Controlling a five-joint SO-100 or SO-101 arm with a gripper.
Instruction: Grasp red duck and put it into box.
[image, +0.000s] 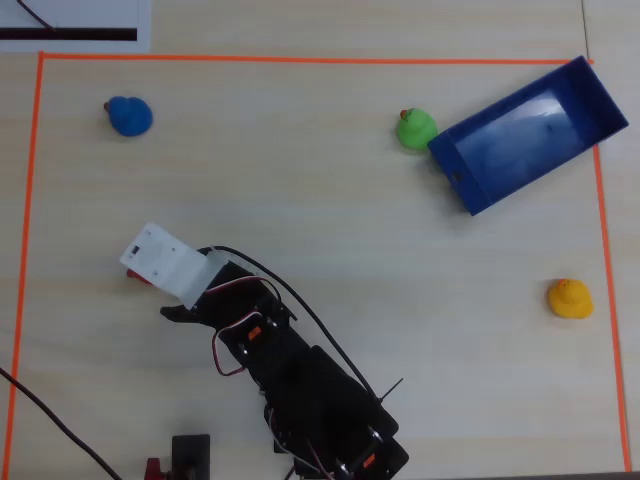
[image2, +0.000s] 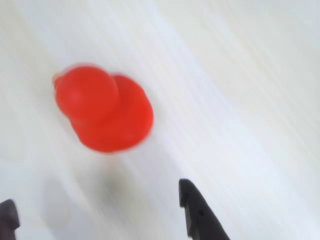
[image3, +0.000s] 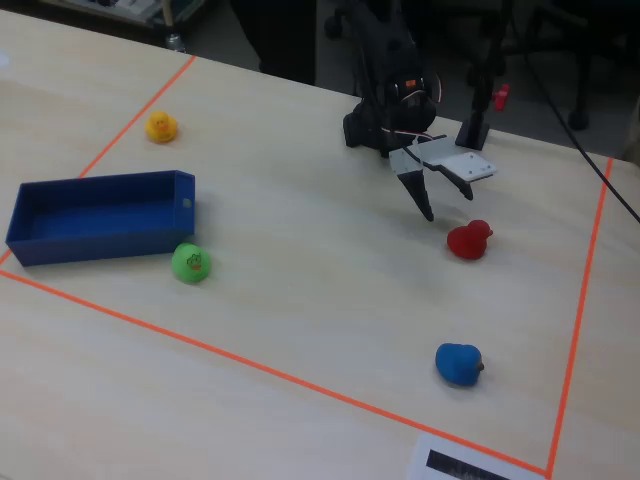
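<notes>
Hovering with our gripper (image3: 446, 203) wide open and empty, we've got the red duck (image3: 468, 240) just beyond both fingertips (image2: 192, 200), untouched.

You get one camera looking straight down on the worktop (image: 330, 230), one high from the far side, one close behind the jaws.

Pale wood-grain table (image3: 300, 260), orange tape border (image3: 250, 365); dark chairs (image3: 560, 40) behind far edge; even light.
</notes>
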